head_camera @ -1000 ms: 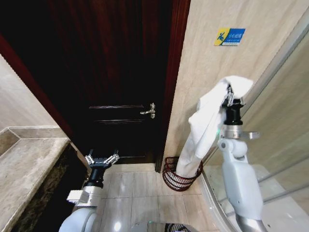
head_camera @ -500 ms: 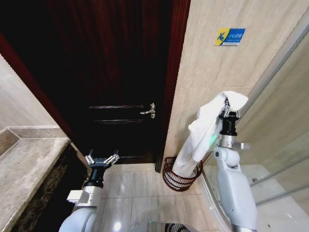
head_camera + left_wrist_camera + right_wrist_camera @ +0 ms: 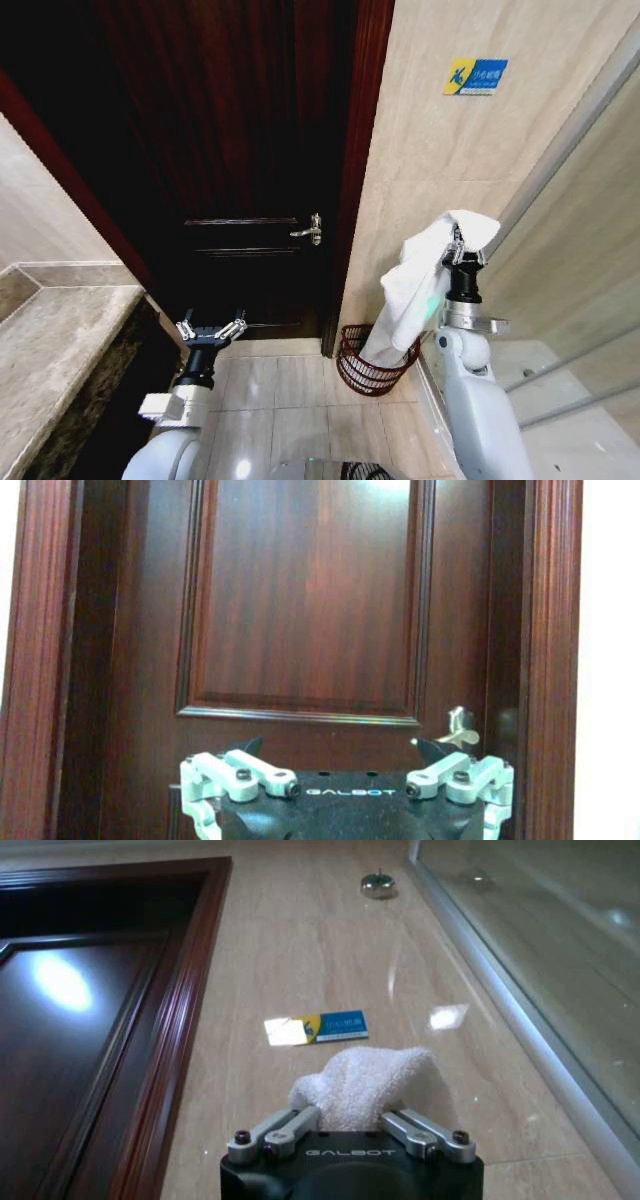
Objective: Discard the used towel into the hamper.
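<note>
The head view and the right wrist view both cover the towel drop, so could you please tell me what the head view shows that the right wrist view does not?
Head view alone: the hamper on the floor by the wall, the towel's lower end hanging into it, the door handle, and the left gripper, open, parked low in front of the door.

Right wrist view alone: a round metal fitting on the wall above the sign.

Shared: the right gripper shut on the towel's upper end, the blue wall sign, the dark wooden door and the glass shower panel.
</note>
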{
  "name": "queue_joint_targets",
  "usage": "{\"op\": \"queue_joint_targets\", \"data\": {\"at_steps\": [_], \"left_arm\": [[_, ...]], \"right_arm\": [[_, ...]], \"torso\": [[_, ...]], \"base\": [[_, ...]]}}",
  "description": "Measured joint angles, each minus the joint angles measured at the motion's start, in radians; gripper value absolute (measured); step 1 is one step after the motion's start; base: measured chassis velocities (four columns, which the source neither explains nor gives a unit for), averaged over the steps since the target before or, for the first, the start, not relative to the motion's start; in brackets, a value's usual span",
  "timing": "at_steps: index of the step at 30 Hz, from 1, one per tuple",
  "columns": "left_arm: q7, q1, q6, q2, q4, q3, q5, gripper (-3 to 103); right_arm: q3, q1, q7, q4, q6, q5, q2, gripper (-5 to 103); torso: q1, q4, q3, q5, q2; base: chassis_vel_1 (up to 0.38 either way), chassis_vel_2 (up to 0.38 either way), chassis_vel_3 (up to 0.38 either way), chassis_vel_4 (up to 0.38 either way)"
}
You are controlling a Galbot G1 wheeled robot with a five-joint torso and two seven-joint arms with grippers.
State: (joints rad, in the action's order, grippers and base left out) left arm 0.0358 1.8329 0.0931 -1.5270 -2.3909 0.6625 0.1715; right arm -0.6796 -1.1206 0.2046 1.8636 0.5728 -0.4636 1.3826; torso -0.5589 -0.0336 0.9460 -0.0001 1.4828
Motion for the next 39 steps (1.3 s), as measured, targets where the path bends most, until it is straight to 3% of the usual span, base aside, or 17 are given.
{"op": "queue_joint_targets", "data": {"at_steps": [23, 39], "left_arm": [[0.000, 0.000, 0.000, 0.000, 0.000, 0.000, 0.000, 100], [0.000, 0.000, 0.000, 0.000, 0.000, 0.000, 0.000, 100]], "right_arm": [[-0.023, -0.074, 0.071, -0.001, 0.022, 0.010, 0.039, 8], [-0.048, -0.160, 0.085, -0.004, 0.026, -0.013, 0.051, 8]], "torso": [[0.000, 0.0000, 0.000, 0.0001, 0.000], [-0.001, -0.0003, 0.000, 0.0006, -0.001]], "base": [[-0.005, 0.005, 0.003, -0.006], [-0.136, 0.143, 0.146, -0.133]]}}
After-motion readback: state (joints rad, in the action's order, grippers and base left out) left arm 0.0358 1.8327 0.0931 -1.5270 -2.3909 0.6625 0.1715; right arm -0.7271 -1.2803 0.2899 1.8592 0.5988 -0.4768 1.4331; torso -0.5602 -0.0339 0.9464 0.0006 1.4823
